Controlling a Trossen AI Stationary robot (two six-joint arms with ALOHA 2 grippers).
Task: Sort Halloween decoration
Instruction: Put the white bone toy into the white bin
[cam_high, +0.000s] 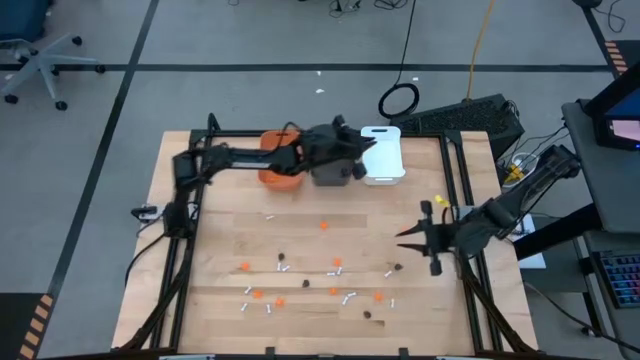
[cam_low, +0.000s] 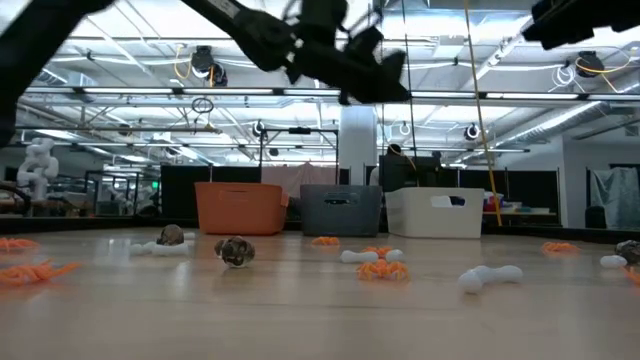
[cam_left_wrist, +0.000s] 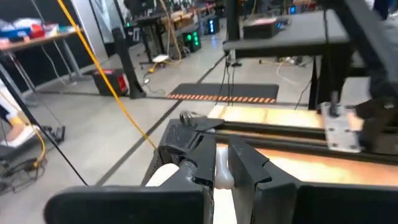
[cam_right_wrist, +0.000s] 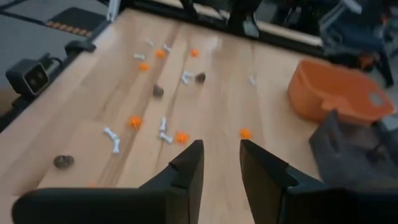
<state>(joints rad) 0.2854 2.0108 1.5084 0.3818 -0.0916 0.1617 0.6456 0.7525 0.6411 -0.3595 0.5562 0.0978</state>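
**Sorting under way, three bins at the back**

Three bins stood in a row: orange bin (cam_high: 272, 160), grey bin (cam_high: 330, 172), white bin (cam_high: 384, 155). The left gripper (cam_left_wrist: 221, 165), raised by the white bin, had its fingers clenched on a white stick (cam_left_wrist: 222, 177). The right gripper (cam_high: 412, 238) hovered at the worktop's (cam_high: 220, 240) right side, fingers parted, empty. About seven orange blobs (cam_high: 324, 225), four dark lumps (cam_high: 283, 255) and ten white sticks (cam_high: 349, 297) lay scattered there. No writing was legible.

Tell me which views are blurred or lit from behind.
Low view: bright ceiling lights behind leave the arms as dark shapes; the nearest white stick is soft. Right wrist view: the orange bin and the far table end are blurred. Left wrist view: the white stick between the fingers is soft.
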